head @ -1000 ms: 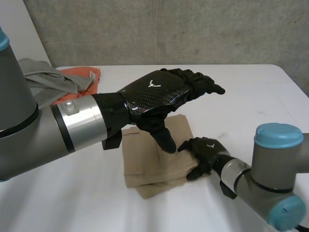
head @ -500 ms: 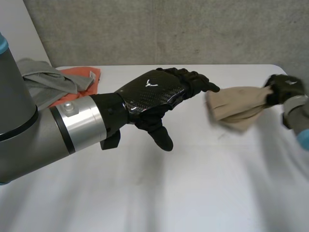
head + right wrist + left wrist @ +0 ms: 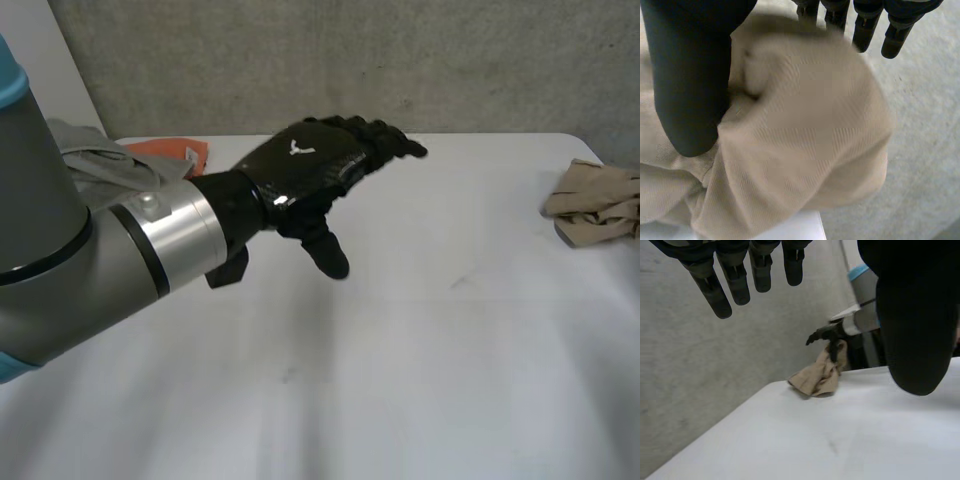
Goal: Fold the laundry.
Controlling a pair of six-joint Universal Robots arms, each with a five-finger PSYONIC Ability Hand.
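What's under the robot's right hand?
A bunched beige cloth sits under the right hand, whose thumb pinches a fold of it. The cloth rests at a corner of the white table. The cloth hides the bit of table beneath it.

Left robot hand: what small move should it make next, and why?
Probably it should swing back to the grey cloth and orange cloth beside its arm and take the next piece. The left robot hand hangs open and empty above the table, while the beige cloth lies bunched at the table's right edge under the right robot hand.
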